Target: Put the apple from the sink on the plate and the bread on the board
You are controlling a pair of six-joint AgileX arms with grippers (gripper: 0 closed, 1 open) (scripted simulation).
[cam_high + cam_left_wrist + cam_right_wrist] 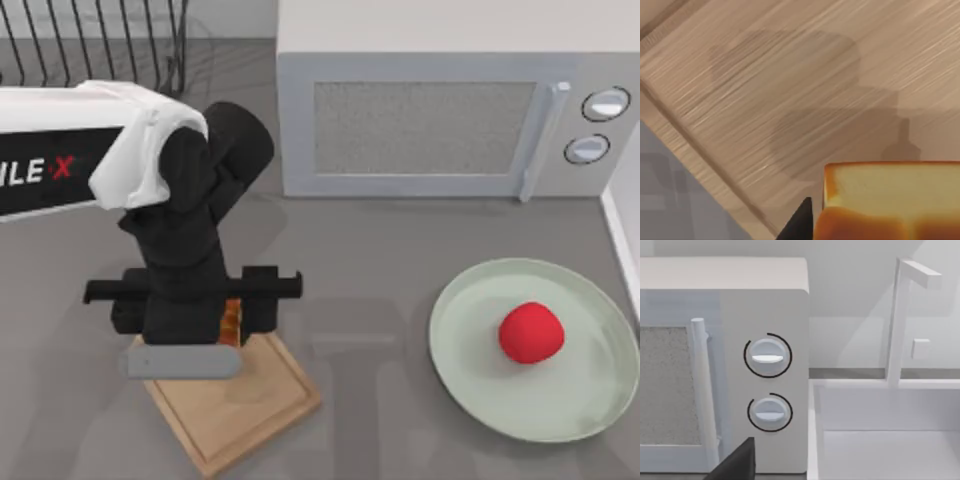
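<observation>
Currently the left pincer (232, 325) sits low over the far end of the board (245, 410), on the left half of the bench (380, 260), closed on the bread (232, 322). From above, just a sliver of orange crust shows between the black pincer parts. The left wrist view has the bread (890, 200) up close, pale side and glossy golden top, with a dark fingertip (799, 222) against its edge and the wood grain of the board (790, 90) right beneath. Can't tell if the bread touches the board or hangs just above it. A shadow lies on the wood below the bread. The board is tilted relative to the bench edge, groove visible near its rim.

The apple (531, 332) rests on the plate (470, 350), near the plate's middle; the plate is on the right side of the bench, well apart from the board.

A microwave (450, 110) stands at the far side, two knobs on its right. A black wire rack (100, 45) sits at the far left corner.

The right wrist view faces the microwave (765, 315) knobs, with the white sink (880, 440) and faucet (897, 320) beside it. A dark fingertip (737, 462) of the right pincer pokes in; can't tell how far open it is.
</observation>
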